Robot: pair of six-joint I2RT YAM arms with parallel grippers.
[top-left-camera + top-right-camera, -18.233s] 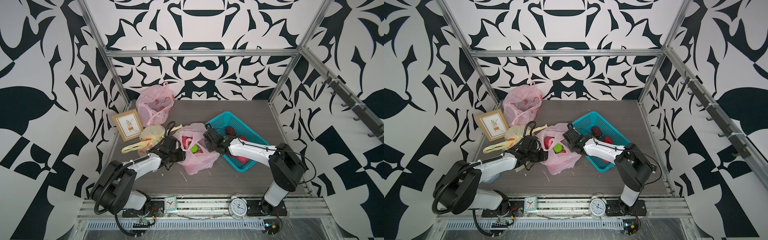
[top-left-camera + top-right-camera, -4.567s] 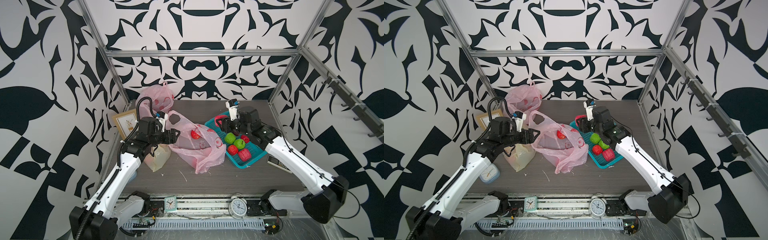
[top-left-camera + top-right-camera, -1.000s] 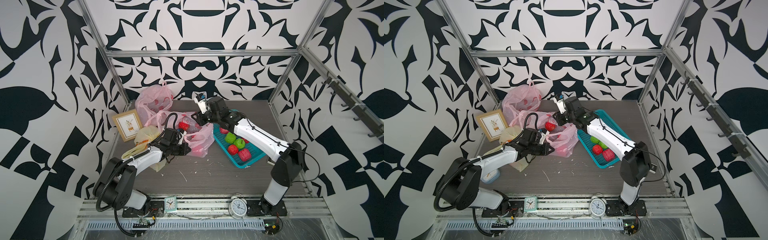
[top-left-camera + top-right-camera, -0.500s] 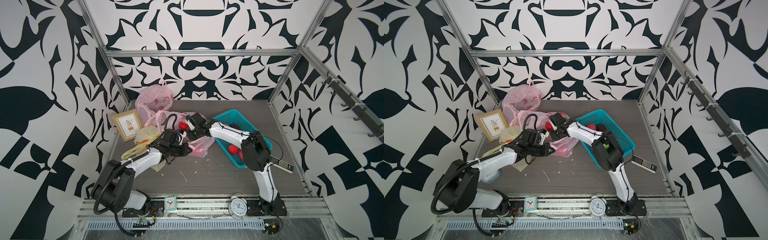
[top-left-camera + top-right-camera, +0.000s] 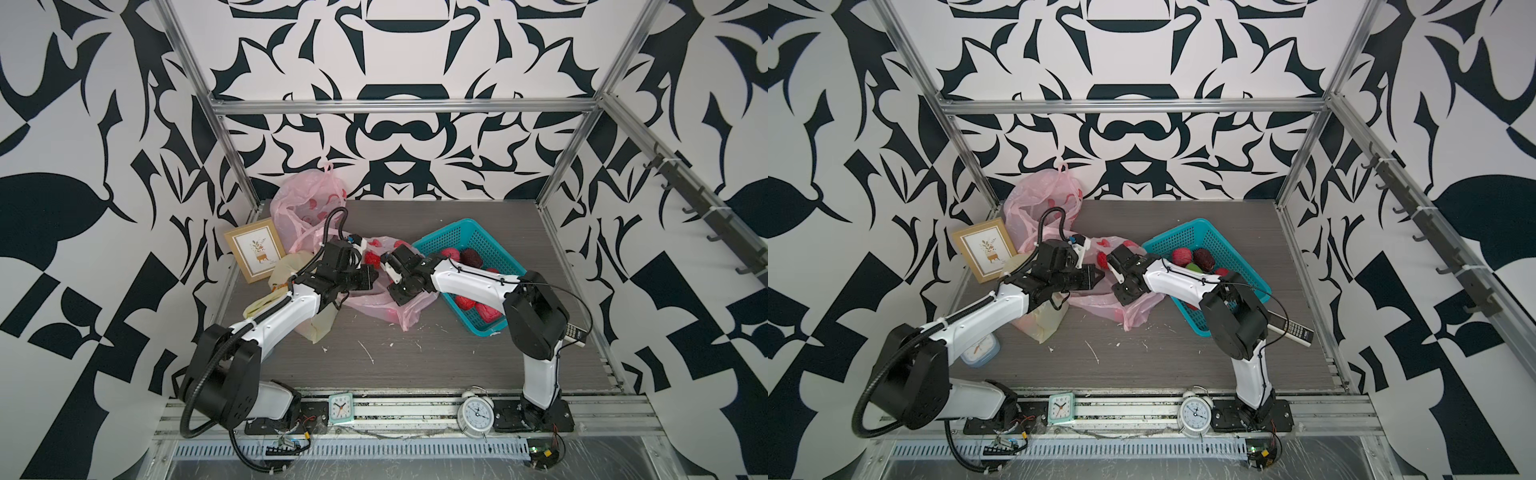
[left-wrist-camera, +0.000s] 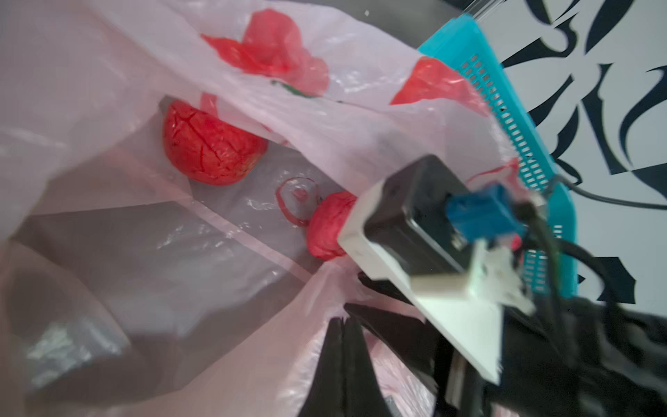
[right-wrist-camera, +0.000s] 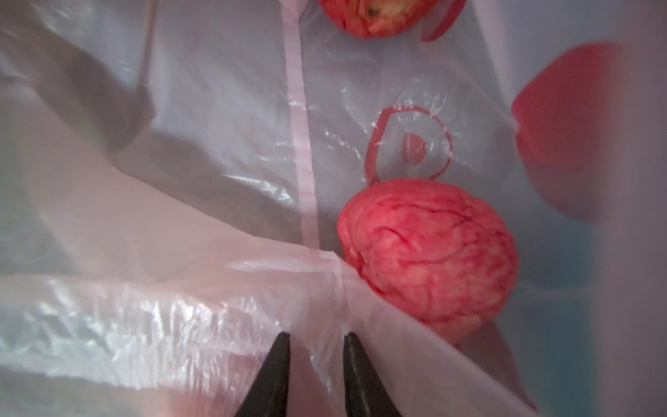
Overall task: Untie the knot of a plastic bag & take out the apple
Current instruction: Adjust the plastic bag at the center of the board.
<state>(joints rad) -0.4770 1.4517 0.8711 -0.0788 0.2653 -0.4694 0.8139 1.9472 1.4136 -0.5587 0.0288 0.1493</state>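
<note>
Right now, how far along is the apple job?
Done: the middle pink bag lies open, no knot showing. In hand: left hand pinches its rim, right hand sits open at the mouth. Left: two red apples inside, neither gripped.
</note>
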